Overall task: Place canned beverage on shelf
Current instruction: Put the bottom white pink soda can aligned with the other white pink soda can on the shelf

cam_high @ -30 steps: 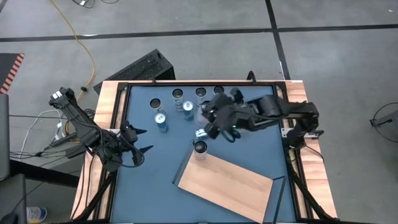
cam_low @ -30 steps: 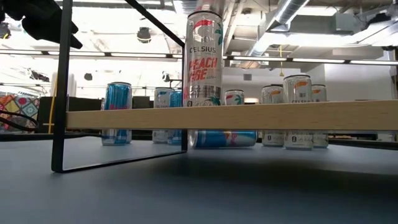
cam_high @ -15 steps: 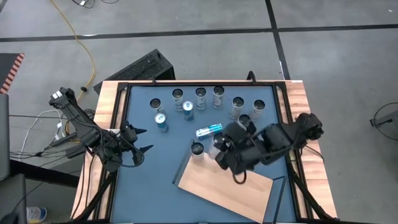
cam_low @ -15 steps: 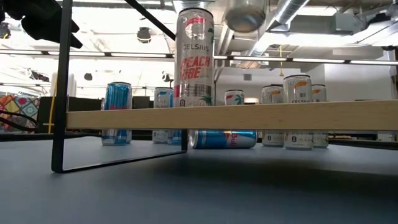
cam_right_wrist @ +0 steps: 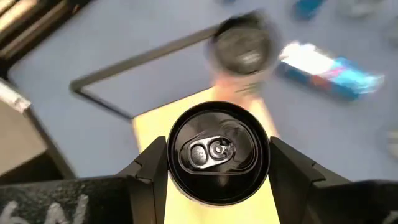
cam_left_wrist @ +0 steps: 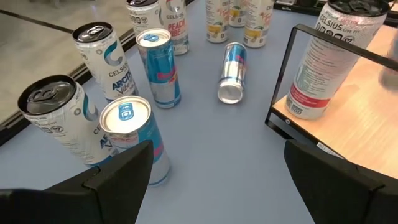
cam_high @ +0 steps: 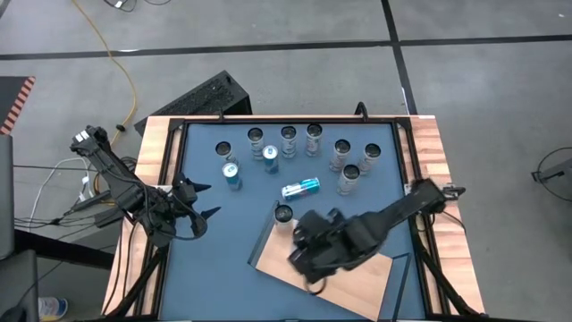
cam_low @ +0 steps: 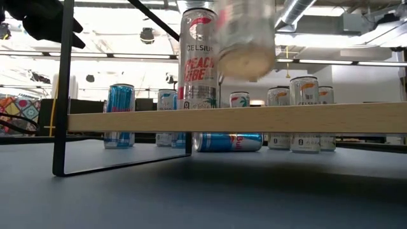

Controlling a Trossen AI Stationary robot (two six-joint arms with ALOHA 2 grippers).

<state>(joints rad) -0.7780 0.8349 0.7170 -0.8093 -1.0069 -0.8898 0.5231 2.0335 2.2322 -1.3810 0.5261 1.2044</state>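
The shelf [cam_high: 344,268] is a light-wood board on a dark frame at the table's near middle; it also shows in the low view [cam_low: 305,117]. A Celsius can [cam_high: 284,213] stands upright on the shelf's far left corner. My right gripper [cam_high: 313,255] is over the board, shut on a pale can [cam_right_wrist: 217,152], which is blurred in the low view [cam_low: 245,38]. My left gripper [cam_high: 204,202] is open and empty at the table's left side, and its fingers frame the left wrist view [cam_left_wrist: 217,186]. My right gripper pinches the pale can between its two fingers [cam_right_wrist: 149,171], one on each side of the can's wall just below the rim [cam_right_wrist: 171,168]. The can is upright with its top up. Its bottom [cam_low: 245,63] hangs clear above the shelf board.
A row of upright cans [cam_high: 313,134] stands along the table's far side, with more at the far right [cam_high: 350,174]. Two blue cans [cam_high: 232,174] stand at the far left. A blue can [cam_high: 301,187] lies on its side just beyond the shelf.
My right gripper has carried the pale can from the row of cans at the far side toward the near edge. It is now over the shelf board. In the low view the can has come down nearer the board.
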